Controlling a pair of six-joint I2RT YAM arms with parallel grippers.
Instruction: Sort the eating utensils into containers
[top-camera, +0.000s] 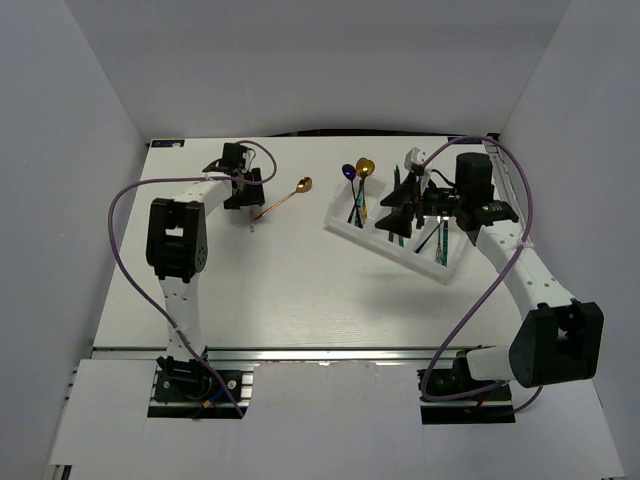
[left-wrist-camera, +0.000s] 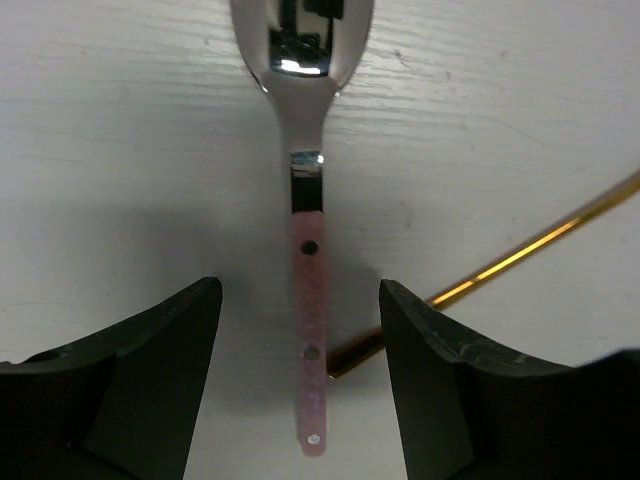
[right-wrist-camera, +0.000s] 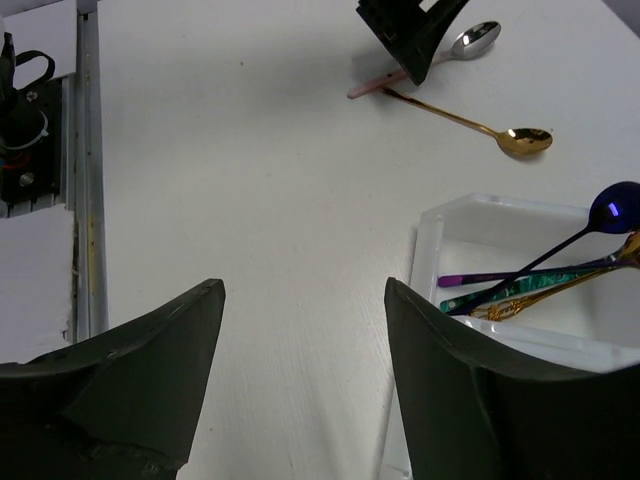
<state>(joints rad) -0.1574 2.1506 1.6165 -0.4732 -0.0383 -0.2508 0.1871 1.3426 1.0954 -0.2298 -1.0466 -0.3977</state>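
No readable text, label, brand, number or sign found in any view; nothing legible made out on pink-handled spoon (left-wrist-camera: 309, 330) or white tray (right-wrist-camera: 520, 235).

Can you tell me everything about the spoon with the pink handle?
The pink-handled spoon has a shiny silver metal bowl and a flat pink handle with three small dots. It lies flat on the white table, between the open fingers of the left gripper, which are not touching it. The gold spoon has its handle tip right beside it.
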